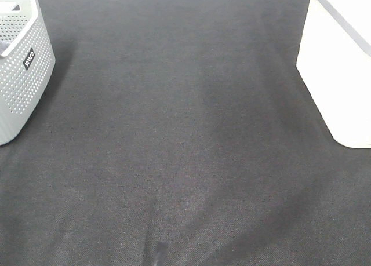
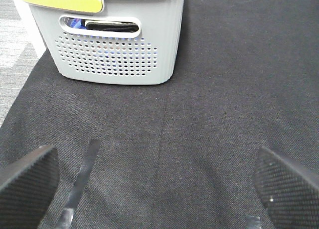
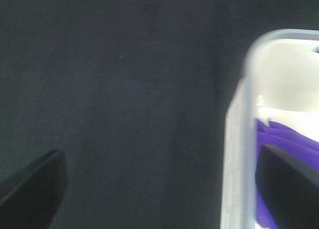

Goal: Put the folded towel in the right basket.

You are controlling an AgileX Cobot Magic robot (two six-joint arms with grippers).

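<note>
The purple folded towel (image 3: 281, 139) lies inside the white right basket (image 3: 244, 139), seen only in the right wrist view. That basket stands at the right edge of the exterior high view (image 1: 342, 75), where its inside is hidden. My right gripper (image 3: 159, 189) is open and empty, with one finger over the black cloth and the other over the basket's inside. My left gripper (image 2: 159, 189) is open and empty above the cloth, a short way from the grey basket. Neither gripper shows in the exterior high view.
A grey perforated basket (image 1: 20, 75) stands at the far left on the black cloth (image 1: 185, 138). In the left wrist view this basket (image 2: 114, 54) has a yellow-green handle and holds dark and blue items.
</note>
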